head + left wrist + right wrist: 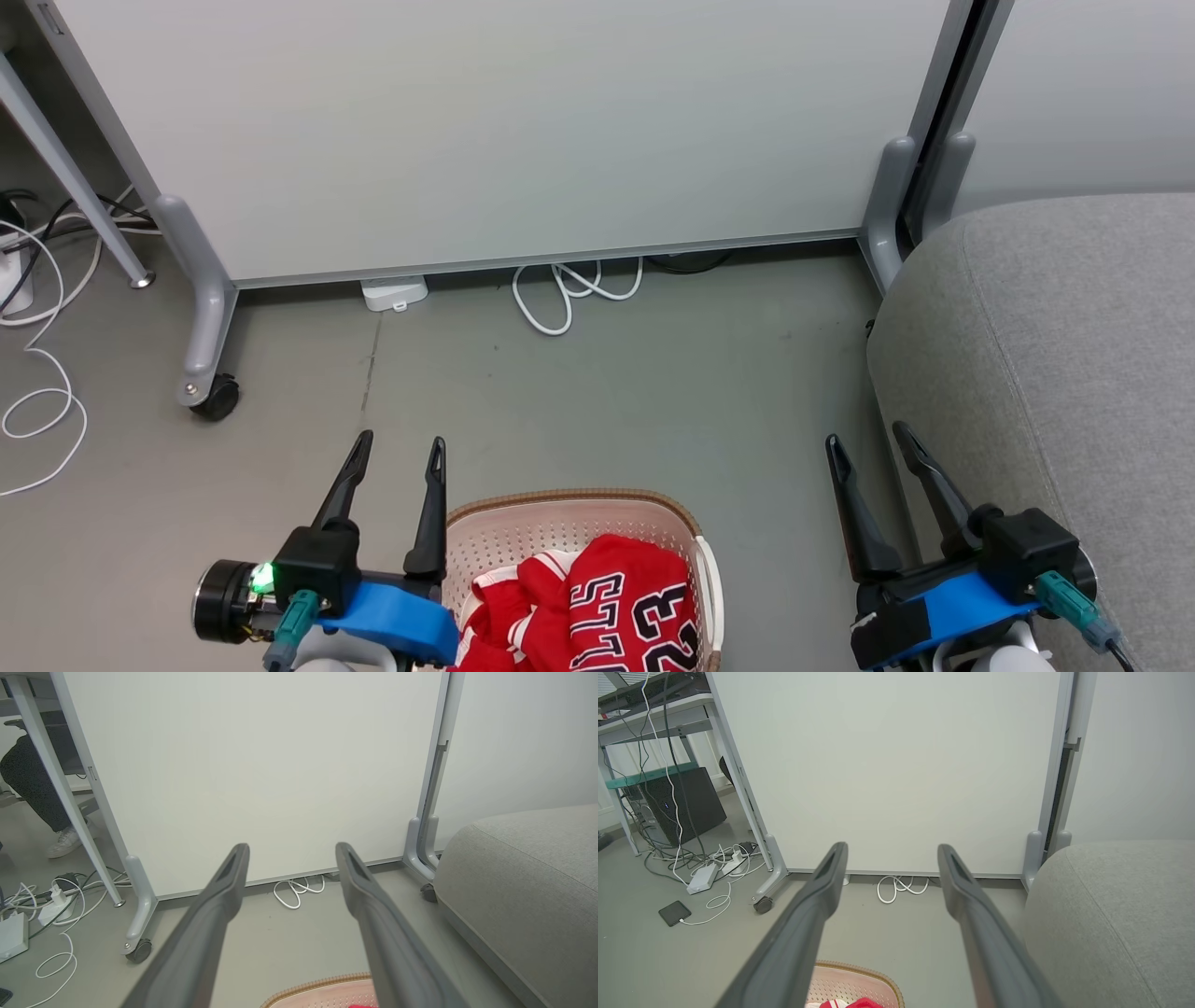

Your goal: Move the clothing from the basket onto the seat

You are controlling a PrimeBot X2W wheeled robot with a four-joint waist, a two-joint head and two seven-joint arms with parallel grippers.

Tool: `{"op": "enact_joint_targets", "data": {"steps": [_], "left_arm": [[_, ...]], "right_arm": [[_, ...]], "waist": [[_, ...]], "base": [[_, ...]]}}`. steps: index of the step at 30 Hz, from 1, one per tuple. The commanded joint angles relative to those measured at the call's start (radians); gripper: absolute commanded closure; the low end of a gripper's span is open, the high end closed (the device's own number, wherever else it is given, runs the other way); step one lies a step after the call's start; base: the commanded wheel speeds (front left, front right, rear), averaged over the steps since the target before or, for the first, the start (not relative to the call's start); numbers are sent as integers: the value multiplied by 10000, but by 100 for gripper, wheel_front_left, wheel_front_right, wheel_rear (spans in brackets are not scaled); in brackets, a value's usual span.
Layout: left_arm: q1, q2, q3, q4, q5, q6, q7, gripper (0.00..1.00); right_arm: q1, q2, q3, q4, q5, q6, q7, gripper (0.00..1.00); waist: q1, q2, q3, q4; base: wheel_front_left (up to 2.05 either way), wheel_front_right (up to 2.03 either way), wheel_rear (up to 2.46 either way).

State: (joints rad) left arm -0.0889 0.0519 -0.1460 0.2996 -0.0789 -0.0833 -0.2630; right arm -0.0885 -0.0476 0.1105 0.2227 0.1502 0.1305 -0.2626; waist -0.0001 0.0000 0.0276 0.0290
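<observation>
Clothing (597, 607) heaped in basket (569, 501), near centre on floor (653, 383), red jersey on top, number 23 showing. Seat (1074, 355) at right, grey fabric, apart from basket. Left gripper (400, 439) hangs just left of basket rim, fingers spread wide, holding nothing. Right gripper (865, 434) between basket and seat, likewise wide, empty. White panel (513, 121) far behind, cable (569, 289) coiled beneath.

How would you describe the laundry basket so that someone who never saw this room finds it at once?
Find the large grey upholstered seat at the right of the head view. On the floor to its left, near the bottom edge, stands the basket. It alone is pale pink perforated plastic with a brown woven-look rim, holding red clothing.
</observation>
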Motion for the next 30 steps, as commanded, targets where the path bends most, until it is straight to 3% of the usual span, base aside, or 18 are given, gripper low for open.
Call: {"op": "enact_joint_targets", "data": {"steps": [1,11,21,30], "left_arm": [[-213,-12,-31,73,43,-53,-28,0],[-1539,203,-412,787,245,-373,-28,0],[-3476,698,-1089,2634,71,-492,-26,0],[-5031,1259,-2723,4937,-829,-475,-28,0]], "right_arm": [[-66,-48,-7,14,9,4,-35,0],[-515,-48,34,-161,-96,4,-35,0],[-1423,-40,0,-456,-91,4,-35,0],[-2250,-37,-56,-763,48,4,-35,0]], "waist": [[1,0,19,-6],[1,0,808,-331],[1,0,2667,-1087],[1,0,4267,-1634]], "base": [[0,0,0],[0,0,0],[0,0,0],[0,0,0]]}}
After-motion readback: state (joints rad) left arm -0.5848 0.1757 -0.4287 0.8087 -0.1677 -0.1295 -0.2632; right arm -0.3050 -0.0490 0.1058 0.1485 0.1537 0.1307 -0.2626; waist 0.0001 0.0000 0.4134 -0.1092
